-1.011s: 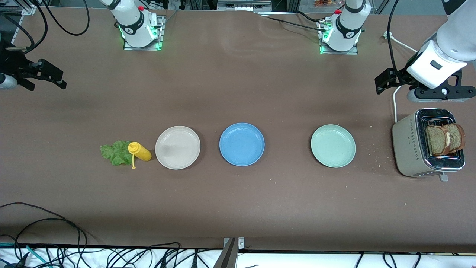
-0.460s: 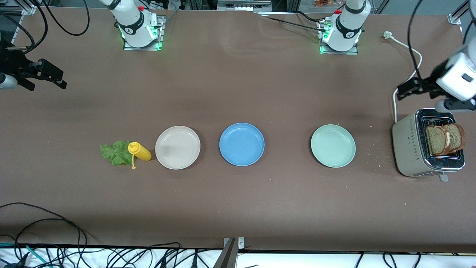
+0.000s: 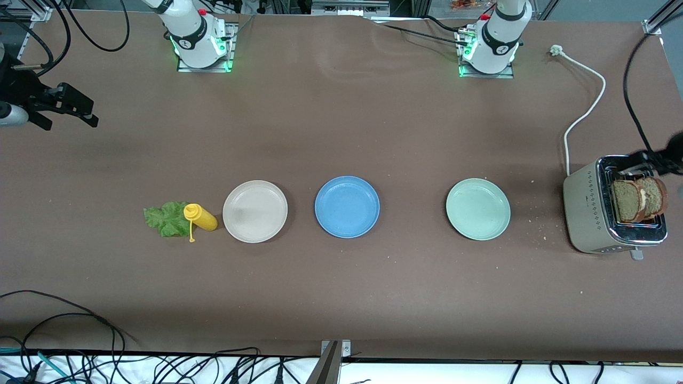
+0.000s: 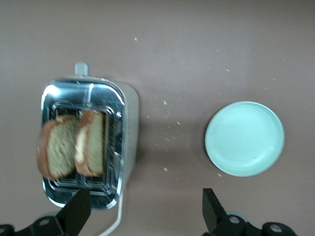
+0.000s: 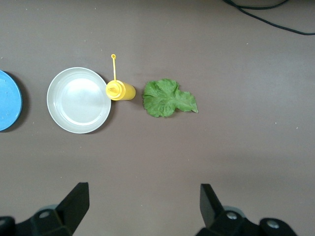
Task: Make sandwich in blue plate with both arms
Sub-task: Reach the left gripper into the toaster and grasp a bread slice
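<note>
The blue plate point(image 3: 347, 207) lies empty at mid-table, its edge also showing in the right wrist view point(image 5: 7, 101). Two brown bread slices point(image 3: 637, 200) stand upright in the toaster point(image 3: 589, 213) at the left arm's end. My left gripper point(image 4: 145, 209) hangs open over the toaster's edge and the table beside it, above the slices point(image 4: 74, 147); only a dark part of it point(image 3: 659, 159) shows in the front view. A green lettuce leaf point(image 3: 165, 218) lies toward the right arm's end. My right gripper point(image 3: 69, 120) waits open and empty high over the table point(image 5: 142, 201).
A beige-white plate point(image 3: 255, 211) lies beside the blue one, with a yellow squeeze bottle point(image 3: 200, 217) on its side between it and the lettuce. A pale green plate point(image 3: 478, 208) lies between the blue plate and the toaster. The toaster's white cord point(image 3: 584, 114) trails toward the left arm's base.
The left arm has swung toward the table's end, its gripper now over the toaster and mostly out of the front view. The right arm has barely moved.
</note>
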Robot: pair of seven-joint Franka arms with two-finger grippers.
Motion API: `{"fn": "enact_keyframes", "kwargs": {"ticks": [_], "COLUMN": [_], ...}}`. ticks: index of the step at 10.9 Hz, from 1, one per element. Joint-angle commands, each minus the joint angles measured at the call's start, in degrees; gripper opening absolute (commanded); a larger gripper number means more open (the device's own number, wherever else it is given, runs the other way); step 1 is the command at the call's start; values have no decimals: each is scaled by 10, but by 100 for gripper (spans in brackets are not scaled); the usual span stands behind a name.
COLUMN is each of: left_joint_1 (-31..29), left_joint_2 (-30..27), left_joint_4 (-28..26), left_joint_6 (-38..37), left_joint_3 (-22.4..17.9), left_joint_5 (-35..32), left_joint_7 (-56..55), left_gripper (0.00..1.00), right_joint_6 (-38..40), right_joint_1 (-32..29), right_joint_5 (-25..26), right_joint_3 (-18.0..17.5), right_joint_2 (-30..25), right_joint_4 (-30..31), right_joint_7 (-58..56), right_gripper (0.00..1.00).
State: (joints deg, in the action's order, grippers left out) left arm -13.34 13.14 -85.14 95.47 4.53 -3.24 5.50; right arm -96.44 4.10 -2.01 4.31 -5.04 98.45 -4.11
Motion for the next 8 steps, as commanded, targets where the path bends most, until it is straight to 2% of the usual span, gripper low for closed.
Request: {"fn": "enact_keyframes", "kwargs": {"ticks": [1,5,8], "left_joint_1": [-46,-85,-98], "left_joint_2": [64,115,120], "left_joint_4": [30,21,-10], "left_joint_6": [48,70,66], "left_joint_3": [6,5,5], "left_joint_5": [-18,-18,-18], "left_joint_7": [61,73,71], "left_gripper": [100,100,98], "right_joint_6": [13,17,17], "right_joint_1": [-1,-3,-3], "right_joint_5": [-1,0,-1], "right_joint_3": [1,11,11], "right_joint_2": [9,13,13], "right_joint_4": [-16,-15,-15], "right_joint_7": [7,4,5], "right_gripper": [100,100,100]}}
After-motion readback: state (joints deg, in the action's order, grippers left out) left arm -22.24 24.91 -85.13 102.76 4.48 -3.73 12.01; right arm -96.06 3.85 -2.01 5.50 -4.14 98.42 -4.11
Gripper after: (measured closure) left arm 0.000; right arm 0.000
